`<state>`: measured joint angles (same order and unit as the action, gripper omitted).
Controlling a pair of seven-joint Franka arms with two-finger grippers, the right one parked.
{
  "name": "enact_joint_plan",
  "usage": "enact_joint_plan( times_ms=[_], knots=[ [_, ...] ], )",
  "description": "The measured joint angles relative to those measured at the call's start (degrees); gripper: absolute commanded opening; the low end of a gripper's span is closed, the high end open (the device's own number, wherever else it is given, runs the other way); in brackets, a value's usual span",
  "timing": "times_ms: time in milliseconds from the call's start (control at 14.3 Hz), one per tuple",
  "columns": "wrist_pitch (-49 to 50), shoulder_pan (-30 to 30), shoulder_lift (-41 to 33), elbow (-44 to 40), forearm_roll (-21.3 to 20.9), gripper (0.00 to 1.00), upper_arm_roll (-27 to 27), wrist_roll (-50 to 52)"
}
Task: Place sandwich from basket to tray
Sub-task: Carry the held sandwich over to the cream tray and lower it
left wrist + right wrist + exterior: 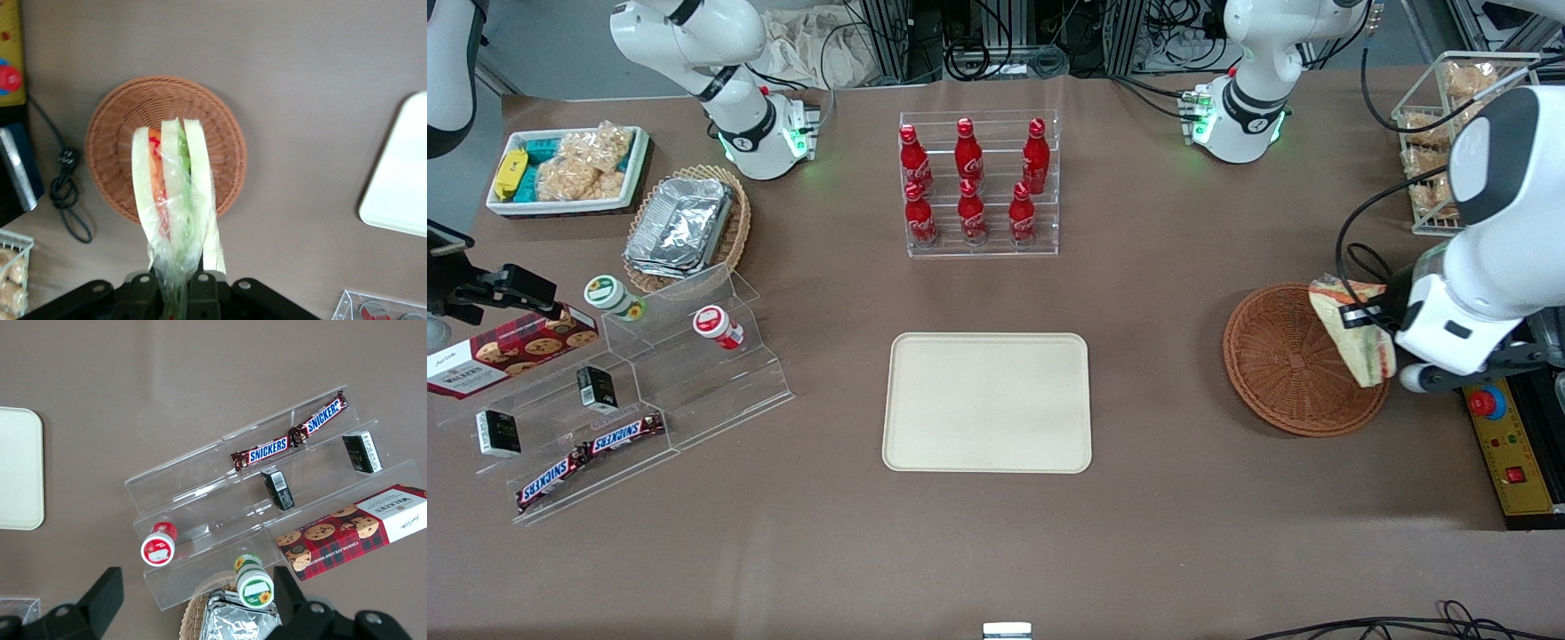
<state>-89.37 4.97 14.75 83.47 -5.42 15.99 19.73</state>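
Note:
The wrapped sandwich hangs in the air above the round reddish-brown basket, lifted clear of it. My left gripper is shut on the sandwich's narrow end, pinching the clear wrap between its black fingers. The basket underneath holds nothing else. The cream tray lies flat at the table's middle, well away from the gripper, toward the parked arm's end, with nothing on it.
An acrylic rack of red cola bottles stands farther from the front camera than the tray. A yellow control box sits by the basket at the working arm's end. A wire rack of bagged snacks stands nearby.

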Motion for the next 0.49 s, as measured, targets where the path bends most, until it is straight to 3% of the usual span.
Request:
enact_joint_plan(
  times_ms=[210,490],
  knots=[
    [-6.19,-1.29,1.67,0.03,0.27,0.0,4.79,-0.15],
    [-15.78,-8.74,7.39,0.22,0.25,0.0,6.03,2.56]
  ],
)
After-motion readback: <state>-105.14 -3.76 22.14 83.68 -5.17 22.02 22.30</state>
